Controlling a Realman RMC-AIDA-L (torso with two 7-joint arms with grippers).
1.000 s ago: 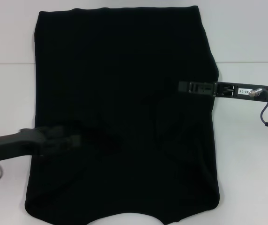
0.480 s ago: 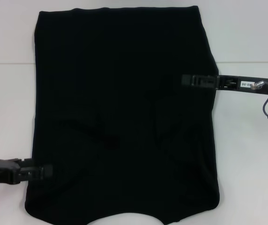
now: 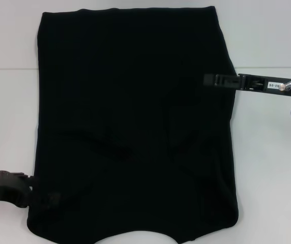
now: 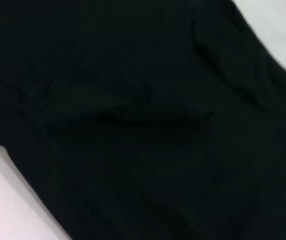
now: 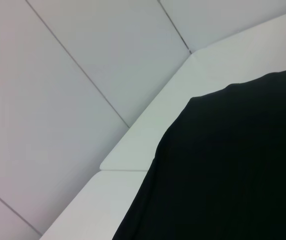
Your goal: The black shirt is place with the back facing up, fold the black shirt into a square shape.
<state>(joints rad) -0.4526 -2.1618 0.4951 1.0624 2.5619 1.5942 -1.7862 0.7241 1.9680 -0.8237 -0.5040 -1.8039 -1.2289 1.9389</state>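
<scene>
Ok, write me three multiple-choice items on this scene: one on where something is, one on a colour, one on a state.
1. Where is the left tool?
A. At the shirt's near left edge
B. Over the shirt's far right corner
C. Off the table entirely

2. What colour is the shirt?
A. White
B. Black
C. Red

3. How does the shirt lie?
A. Bunched in a ball
B. Hanging off the table
C. Spread mostly flat with a few wrinkles

Key:
1. A, the head view shows the left arm's tip at the cloth's edge low on the left, while the right tool sits over the right edge further back.
2. B, the cloth is plain black in all three views.
3. C, it covers a broad area of the white table, with creases near the middle.
</scene>
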